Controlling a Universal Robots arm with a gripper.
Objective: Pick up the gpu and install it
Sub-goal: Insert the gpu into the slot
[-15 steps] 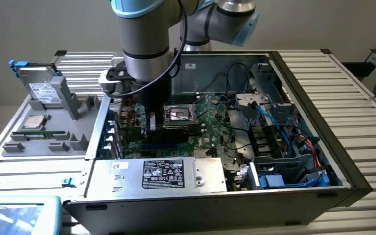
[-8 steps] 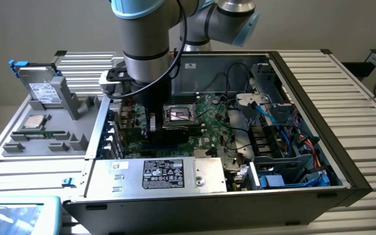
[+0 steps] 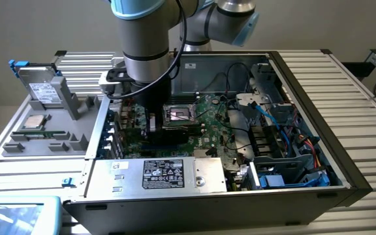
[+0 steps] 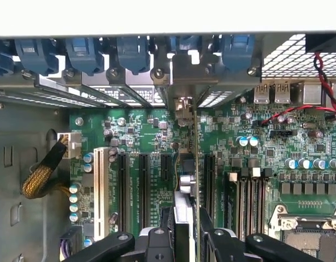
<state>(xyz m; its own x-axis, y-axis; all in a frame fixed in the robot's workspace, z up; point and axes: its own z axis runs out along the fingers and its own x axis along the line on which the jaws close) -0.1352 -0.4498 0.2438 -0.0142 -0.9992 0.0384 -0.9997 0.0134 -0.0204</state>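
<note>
The gpu [image 4: 184,204] stands on edge inside the open PC case [image 3: 344,161], seen from above as a thin board with its silver end bracket [image 4: 183,106] against the case's rear slot openings. My gripper [image 4: 185,232] is shut on it, one black finger [image 4: 207,228] on each side. The card sits in line with the black expansion slots [image 4: 143,185] of the green motherboard [image 4: 140,131]; I cannot tell whether it is seated. In the exterior view the gripper [image 3: 151,128] reaches down into the case at the motherboard's left edge.
A grey parts holder [image 3: 77,129] at the exterior view's left carries a hard drive [image 3: 43,90], a CPU [image 3: 33,122] and a RAM stick [image 3: 42,132]. Inside the case are the CPU socket [image 3: 178,115], power supply [image 3: 162,174], blue cables [image 3: 273,115] and a yellow braided cable [image 4: 39,177].
</note>
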